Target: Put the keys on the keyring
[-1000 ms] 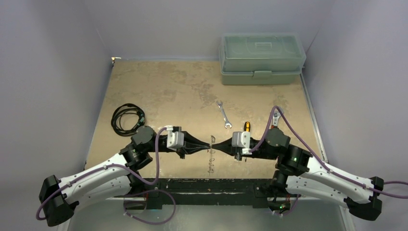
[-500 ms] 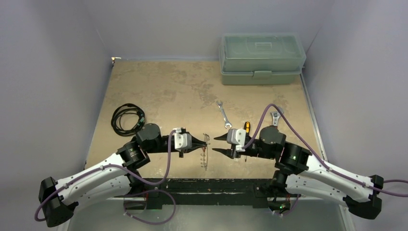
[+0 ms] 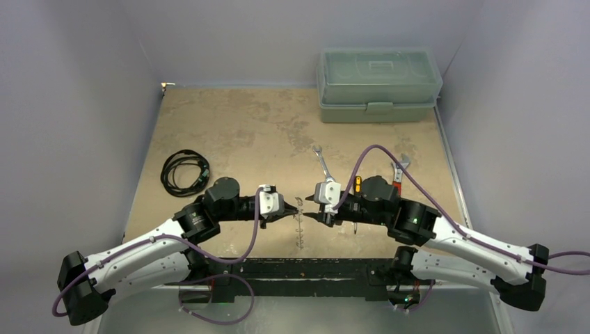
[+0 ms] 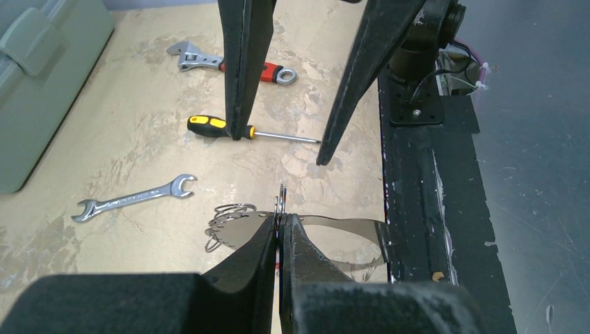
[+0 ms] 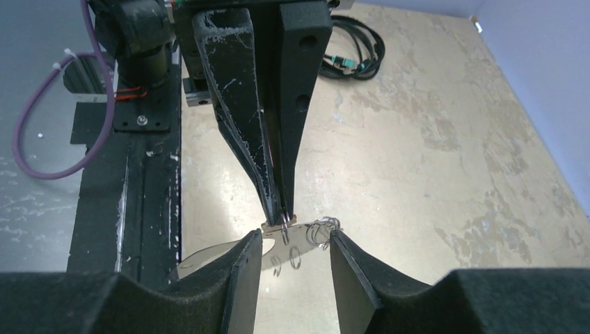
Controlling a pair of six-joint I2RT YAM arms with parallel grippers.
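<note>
Across the tan tabletop (image 3: 243,125), the grey-green toolbox (image 3: 379,83) and the coiled black cable (image 3: 184,170) lie where they lay a second ago; what has changed is the right arm. Half a second ago it had drawn back from the middle. Now it has swung in again, so that the right claw (image 3: 309,207) meets the left claw (image 3: 293,209) tip to tip near the front edge. The left claw is pinched together on the keyring (image 4: 327,226), holding the thin shiny loop up off the tabletop as before. The right claw stands apart, its fingers (image 5: 348,278) spread to either side of the ring and touching nothing that we can see. The keys (image 4: 226,223) bunch just beside the left claw's tips, too small for us to tell whether each is threaded. We judge that the right claw let go in order to take a fresh hold. If so, the next step calls for closing on the ring or a key without knocking it out of the left pinch.
</note>
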